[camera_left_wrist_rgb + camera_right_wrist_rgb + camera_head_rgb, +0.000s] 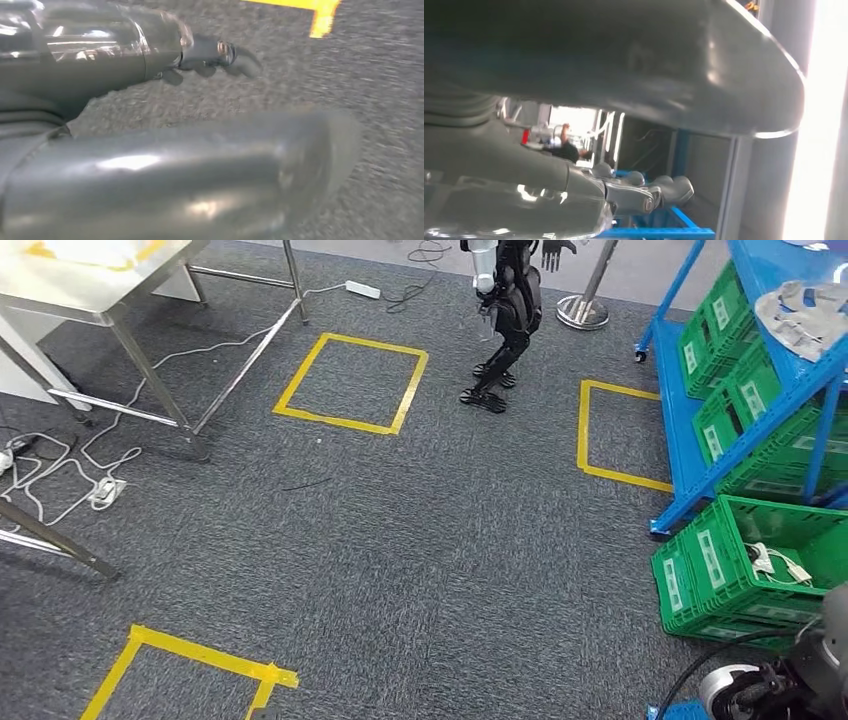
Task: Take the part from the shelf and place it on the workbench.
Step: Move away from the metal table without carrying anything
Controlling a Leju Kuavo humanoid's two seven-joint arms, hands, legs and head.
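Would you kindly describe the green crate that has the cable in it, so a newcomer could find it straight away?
Start at the blue shelf on the right side of the head view, loaded with green crates. At its near foot, on the grey carpet, stands a separate green crate. Unlike those on the rack, it sits on the floor and holds a coiled white cable.

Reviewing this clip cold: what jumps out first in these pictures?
The blue shelf at the right, stacked with green crates, draws the eye first, with bagged parts on its top level. Next come the yellow tape squares on the grey carpet and another humanoid robot standing at the far side. A steel workbench sits at the upper left.
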